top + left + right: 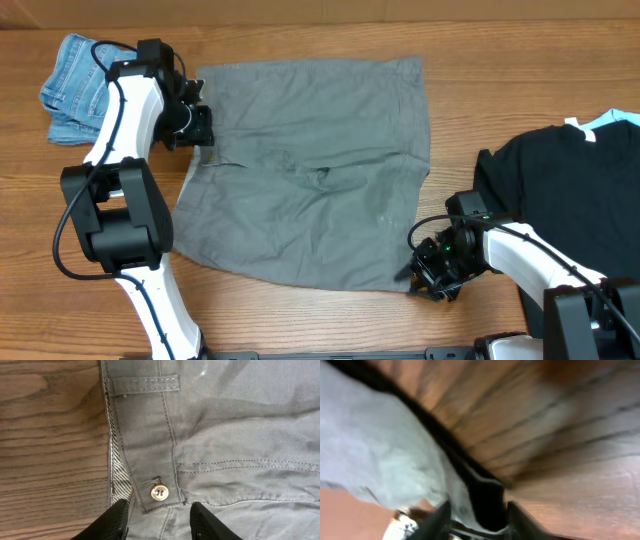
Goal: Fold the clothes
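Note:
The grey-olive shorts [310, 170] lie spread flat mid-table, with the waistband on the left. My left gripper [197, 127] is at the waistband edge. In the left wrist view its fingers [159, 522] are open and straddle the waistband end just below the metal button [159, 492]. The striped inner lining [119, 480] shows beside it. My right gripper [428, 270] is at the shorts' near right corner. In the blurred right wrist view its fingers [480, 520] are apart, and the grey hem [457, 495] lies between them, close to the left finger.
A light-blue denim garment [72, 90] lies bunched at the far left behind the left arm. A black T-shirt [570, 200] lies at the right by the right arm. Bare wood table [300, 320] runs along the front edge.

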